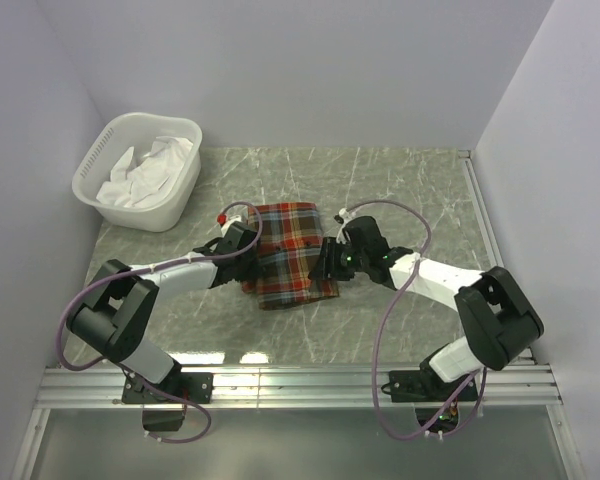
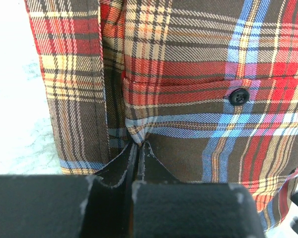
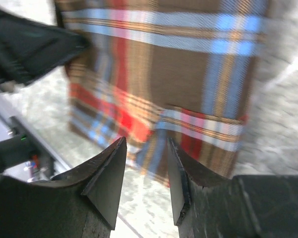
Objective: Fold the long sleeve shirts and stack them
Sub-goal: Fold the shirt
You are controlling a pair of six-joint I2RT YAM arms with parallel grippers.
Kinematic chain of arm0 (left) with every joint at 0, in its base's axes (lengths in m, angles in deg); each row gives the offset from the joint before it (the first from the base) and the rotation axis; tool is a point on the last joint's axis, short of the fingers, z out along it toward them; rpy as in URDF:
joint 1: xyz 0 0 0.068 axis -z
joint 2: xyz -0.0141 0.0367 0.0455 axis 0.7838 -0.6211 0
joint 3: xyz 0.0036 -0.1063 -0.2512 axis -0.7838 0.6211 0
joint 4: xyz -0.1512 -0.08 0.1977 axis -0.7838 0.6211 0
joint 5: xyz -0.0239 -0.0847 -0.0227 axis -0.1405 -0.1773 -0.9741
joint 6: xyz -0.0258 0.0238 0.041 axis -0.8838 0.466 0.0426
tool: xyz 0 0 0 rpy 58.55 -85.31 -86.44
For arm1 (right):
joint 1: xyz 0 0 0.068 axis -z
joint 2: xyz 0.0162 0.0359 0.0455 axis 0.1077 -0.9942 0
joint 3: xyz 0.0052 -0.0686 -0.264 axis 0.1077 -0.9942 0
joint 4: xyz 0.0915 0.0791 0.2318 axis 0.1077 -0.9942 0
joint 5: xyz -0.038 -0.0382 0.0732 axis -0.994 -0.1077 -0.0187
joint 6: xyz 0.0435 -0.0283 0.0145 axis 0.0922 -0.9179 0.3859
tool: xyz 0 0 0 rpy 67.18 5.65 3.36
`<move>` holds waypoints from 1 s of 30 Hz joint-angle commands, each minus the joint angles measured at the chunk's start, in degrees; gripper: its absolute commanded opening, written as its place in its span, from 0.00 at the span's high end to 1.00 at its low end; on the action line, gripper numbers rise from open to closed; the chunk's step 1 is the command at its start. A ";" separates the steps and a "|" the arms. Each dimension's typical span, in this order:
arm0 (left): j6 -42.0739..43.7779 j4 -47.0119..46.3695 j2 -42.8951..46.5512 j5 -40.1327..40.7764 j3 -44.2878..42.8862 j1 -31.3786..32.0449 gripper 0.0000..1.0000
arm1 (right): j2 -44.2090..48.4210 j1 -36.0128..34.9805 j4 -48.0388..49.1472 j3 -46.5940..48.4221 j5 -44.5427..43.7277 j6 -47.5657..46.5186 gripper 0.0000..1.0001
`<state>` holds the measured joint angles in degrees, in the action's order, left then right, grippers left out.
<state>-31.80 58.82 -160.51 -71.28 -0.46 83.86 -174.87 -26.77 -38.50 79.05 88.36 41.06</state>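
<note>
A plaid flannel shirt point(image 1: 290, 255) in red, orange, blue and brown lies folded into a rectangle at the middle of the table. My left gripper point(image 1: 248, 250) is at its left edge, shut on a pinch of the plaid cloth point(image 2: 137, 133) near a dark button point(image 2: 238, 95). My right gripper point(image 1: 325, 262) is at the shirt's right edge, open and empty, its fingertips point(image 3: 116, 148) just above the shirt's near edge point(image 3: 188, 144). The left gripper's black body shows at the top left of the right wrist view point(image 3: 30, 47).
A white basket point(image 1: 92, 176) with white cloth in it point(image 1: 145, 170) stands at the back left. The table point(image 1: 400, 190) is grey-green marble with white walls around it. A metal rail point(image 1: 300, 385) runs along the near edge.
</note>
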 commanded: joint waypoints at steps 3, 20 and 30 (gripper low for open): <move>1.62 0.18 1.12 2.78 -0.46 -0.43 0.99 | 3.89 -1.06 7.82 -0.99 7.23 0.23 0.55; 5.23 0.79 3.24 7.87 -5.20 -0.61 0.99 | -14.30 -2.21 12.22 -0.20 14.71 3.04 0.54; 3.99 4.04 2.08 11.66 -8.54 -0.87 0.93 | -6.42 -2.29 14.16 -0.82 16.12 2.87 0.53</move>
<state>-27.82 61.70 -160.88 -63.39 -5.35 83.55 -186.72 -28.89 -25.47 78.31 103.72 44.10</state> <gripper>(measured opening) 0.055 0.463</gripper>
